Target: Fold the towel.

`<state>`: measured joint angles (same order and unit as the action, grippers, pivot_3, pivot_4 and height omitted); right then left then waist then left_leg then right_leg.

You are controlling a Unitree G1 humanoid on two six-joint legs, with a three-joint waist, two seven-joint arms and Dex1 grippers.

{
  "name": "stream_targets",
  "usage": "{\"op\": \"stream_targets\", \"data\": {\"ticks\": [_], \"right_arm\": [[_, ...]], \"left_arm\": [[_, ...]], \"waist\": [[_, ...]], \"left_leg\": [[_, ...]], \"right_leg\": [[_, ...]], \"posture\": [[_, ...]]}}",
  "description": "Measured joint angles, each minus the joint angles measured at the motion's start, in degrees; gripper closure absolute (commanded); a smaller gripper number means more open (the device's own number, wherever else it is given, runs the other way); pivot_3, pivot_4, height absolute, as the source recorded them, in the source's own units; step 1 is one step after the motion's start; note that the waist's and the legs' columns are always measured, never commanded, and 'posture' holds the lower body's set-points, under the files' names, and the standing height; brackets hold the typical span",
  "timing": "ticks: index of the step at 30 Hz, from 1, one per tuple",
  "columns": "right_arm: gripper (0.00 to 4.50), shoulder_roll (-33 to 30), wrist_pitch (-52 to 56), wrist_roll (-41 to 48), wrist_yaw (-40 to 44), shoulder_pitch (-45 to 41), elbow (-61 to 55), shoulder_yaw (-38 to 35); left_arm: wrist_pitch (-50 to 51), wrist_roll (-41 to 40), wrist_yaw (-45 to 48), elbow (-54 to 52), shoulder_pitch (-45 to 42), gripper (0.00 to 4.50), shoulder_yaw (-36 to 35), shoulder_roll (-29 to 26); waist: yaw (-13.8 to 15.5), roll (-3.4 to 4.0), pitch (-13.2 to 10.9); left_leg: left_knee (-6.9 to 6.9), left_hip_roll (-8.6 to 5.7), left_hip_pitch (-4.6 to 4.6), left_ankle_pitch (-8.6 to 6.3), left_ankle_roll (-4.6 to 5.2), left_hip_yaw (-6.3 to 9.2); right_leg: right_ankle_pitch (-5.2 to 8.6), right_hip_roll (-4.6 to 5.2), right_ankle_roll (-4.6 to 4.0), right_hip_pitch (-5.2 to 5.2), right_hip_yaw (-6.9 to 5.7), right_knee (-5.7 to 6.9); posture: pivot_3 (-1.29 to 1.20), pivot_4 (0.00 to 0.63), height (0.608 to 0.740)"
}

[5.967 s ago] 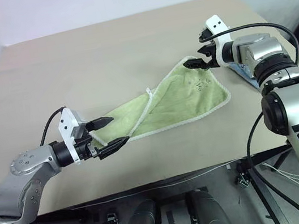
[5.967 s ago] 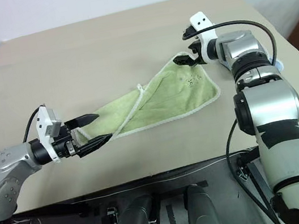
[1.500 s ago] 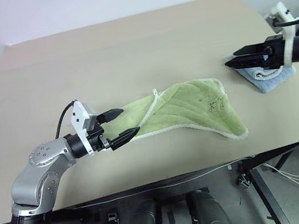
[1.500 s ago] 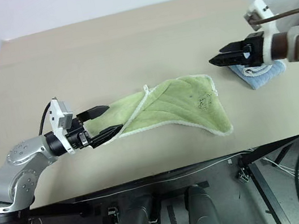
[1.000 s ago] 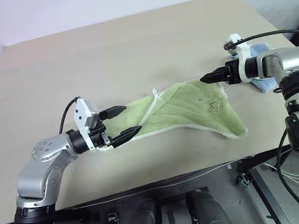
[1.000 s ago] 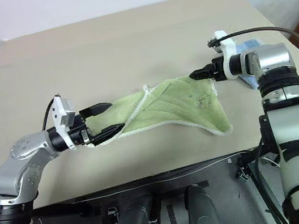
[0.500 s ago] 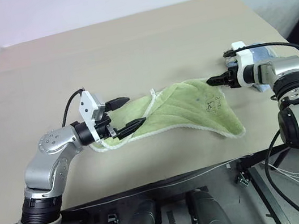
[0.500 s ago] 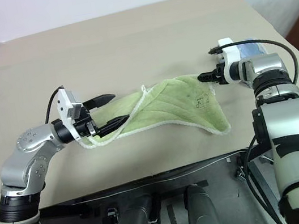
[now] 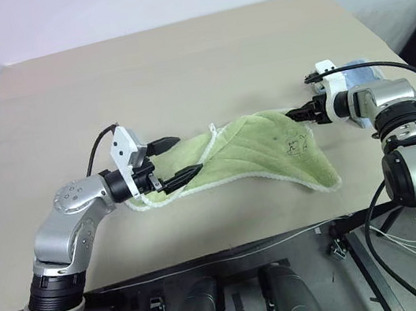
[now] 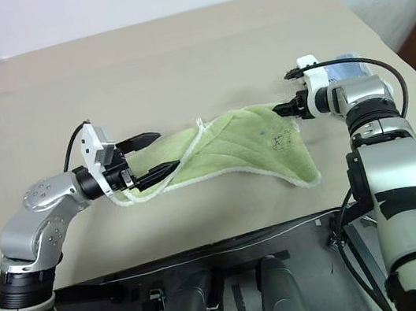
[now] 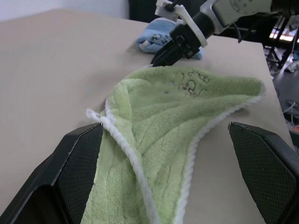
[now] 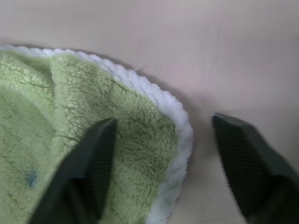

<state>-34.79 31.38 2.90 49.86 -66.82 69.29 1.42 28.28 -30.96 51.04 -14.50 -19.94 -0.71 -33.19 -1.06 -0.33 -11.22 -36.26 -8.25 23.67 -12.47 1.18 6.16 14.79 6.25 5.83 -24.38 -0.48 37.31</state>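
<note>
The light yellow-green towel [image 9: 255, 151] lies crumpled and partly folded over on the table, its white corded edge [image 11: 126, 149] running along the near side. My left gripper [image 9: 180, 158] is open, with its wide-set fingers [image 11: 70, 172] straddling the towel's left end. My right gripper [image 9: 297, 114] sits low at the towel's far right edge. It is open too: one finger [image 12: 93, 154] rests over the green pile, and the other is on the bare table past the white rim.
A smaller light blue cloth [image 9: 359, 66] lies behind my right wrist near the table's right edge. The beige table [image 9: 178, 73] stretches bare beyond the towel. Its near edge [image 9: 208, 253] runs just below the towel.
My right gripper has come down onto the towel's far right edge and its jaws have narrowed. The left gripper stays open over the towel's left end.
</note>
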Motion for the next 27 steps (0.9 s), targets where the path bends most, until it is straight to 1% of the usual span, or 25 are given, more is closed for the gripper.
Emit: {"op": "stream_targets", "data": {"ticks": [7,16,18,22,27], "right_arm": [[4.48,0.0,0.9,0.2,-1.1,-0.1,1.9,-2.5],[4.48,0.0,-1.1,-0.4,-0.9,-0.3,2.1,-2.5],[4.48,-0.2,-3.3,-0.6,1.2,-0.5,1.5,-2.3],[4.48,-2.4,-5.6,-0.5,7.2,-2.3,-4.0,-1.9],[4.48,-4.3,-4.7,2.0,10.2,-4.9,-12.6,-3.9]], "left_arm": [[-0.1,0.0,-0.5,-1.0,2.7,0.0,-0.1,-0.1],[-3.0,0.5,1.4,0.5,4.7,0.0,-1.1,-1.1],[-3.5,0.5,1.3,0.8,5.4,0.0,-1.8,-1.1],[-3.9,0.8,0.2,2.0,6.1,0.0,-3.4,-1.2],[-4.6,1.7,-0.2,4.9,6.0,0.0,-4.9,-2.1]], "waist": [[0.0,0.0,0.0],[0.0,0.01,0.0],[0.0,0.01,0.0],[0.1,0.02,0.0],[0.1,0.02,0.0]], "left_leg": [[0.0,0.0,-0.01,0.0,0.0,-0.01],[0.0,0.0,-0.02,0.0,0.0,-0.02],[0.01,0.0,-0.02,0.0,0.0,-0.03],[0.01,0.0,-0.02,-0.01,0.01,-0.04],[0.02,0.01,-0.02,-0.02,0.01,-0.04]], "right_leg": [[0.0,0.0,0.0,0.0,0.02,0.01],[-0.01,0.0,-0.01,0.01,0.02,0.01],[-0.01,0.0,-0.01,0.0,0.03,0.01],[0.0,0.0,-0.01,-0.03,0.04,0.03],[-0.01,-0.01,-0.01,-0.04,0.04,0.02]], "posture": [[0.0,0.15,0.74],[0.0,0.15,0.74],[0.0,0.15,0.74],[0.0,0.15,0.74],[0.0,0.15,0.74]]}}
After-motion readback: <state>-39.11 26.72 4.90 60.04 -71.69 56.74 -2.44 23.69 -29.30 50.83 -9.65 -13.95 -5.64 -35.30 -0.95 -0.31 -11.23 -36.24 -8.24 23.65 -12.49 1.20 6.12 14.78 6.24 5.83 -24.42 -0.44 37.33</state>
